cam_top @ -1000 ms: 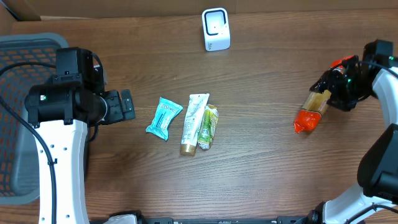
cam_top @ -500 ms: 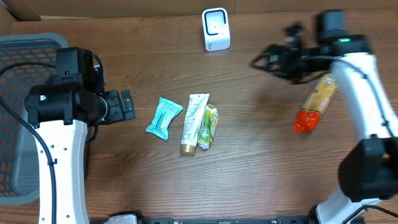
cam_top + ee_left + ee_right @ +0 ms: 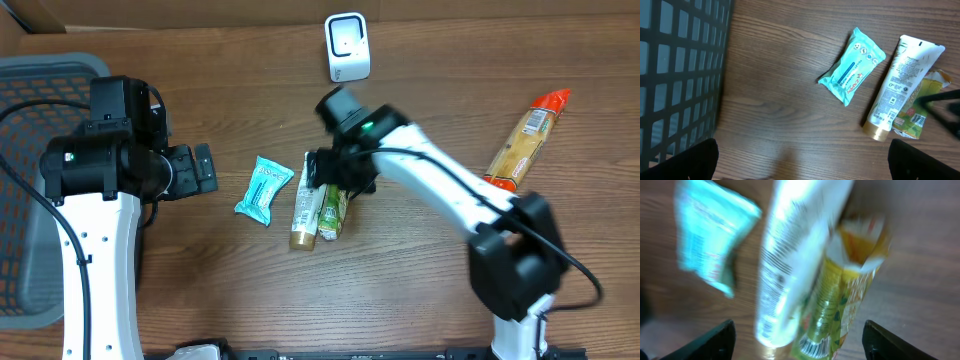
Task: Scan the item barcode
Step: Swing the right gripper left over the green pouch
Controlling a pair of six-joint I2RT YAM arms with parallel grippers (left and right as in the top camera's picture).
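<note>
My right fingers (image 3: 715, 341) hang spread above the white plastic tube (image 3: 303, 215) and yellow-green sachet (image 3: 334, 213) touching in front of the white box scanner (image 3: 347, 47), so I can grab one; left fingers (image 3: 690, 161) spread idle

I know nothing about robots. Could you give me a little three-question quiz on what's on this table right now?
1. True or false: the white tube lies between the teal packet and the yellow-green pouch.
2. The right gripper is above: A the teal packet, B the tube and pouch, C the orange-capped bottle.
3. Scanner aside, how many products lie on the table?
Key: 1 true; 2 B; 3 four.
</note>
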